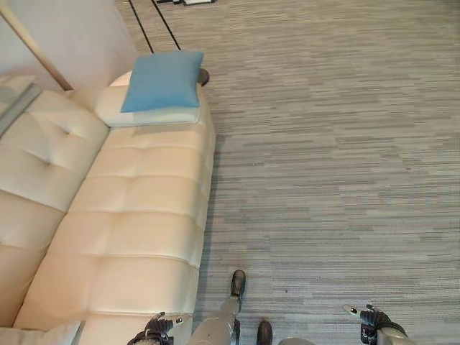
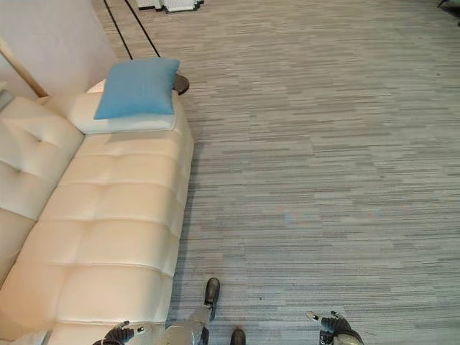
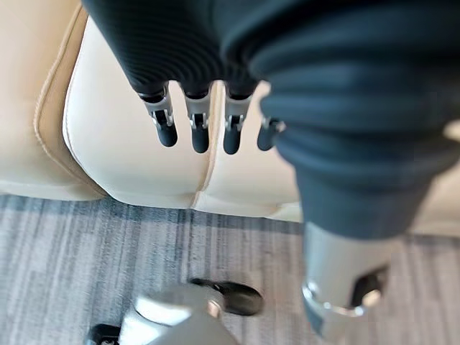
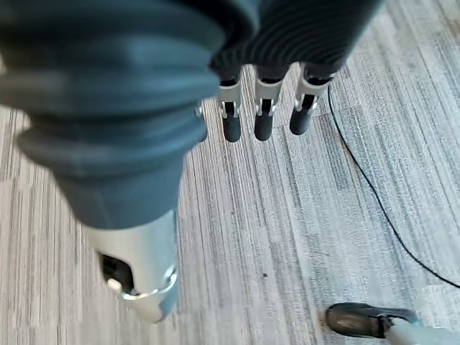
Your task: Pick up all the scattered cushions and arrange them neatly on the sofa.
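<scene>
Left eye view: I look down on a cream tufted sofa [image 1: 129,223] along my left and grey striped carpet [image 1: 338,180] to my right. A blue cushion [image 1: 162,80] lies flat on the cream armrest [image 1: 147,113] at the far end of the seat, its far corner reaching just past the seat edge; I judge this to be a placed cushion, set at the end so the rest of the seat stays free. The corner of a pale cushion [image 1: 50,335] shows at the near end of the sofa, at the bottom edge of the view. My left hand [image 1: 154,330] hangs low over the sofa's near front corner, and my right hand [image 1: 366,320] hangs over bare carpet. Right eye view: the same layout, with the blue cushion atop the cream armrest; no loose cushion lies on the visible carpet, so I judge that I must look elsewhere for any remaining ones. Left wrist view: the fingers [image 3: 195,129] of my left hand are straight and relaxed, holding nothing, above the sofa's seat, near its front edge. Right wrist view: the fingers [image 4: 263,118] of my right hand are likewise extended and empty above the carpet, consistent with arms at rest between pickups.
</scene>
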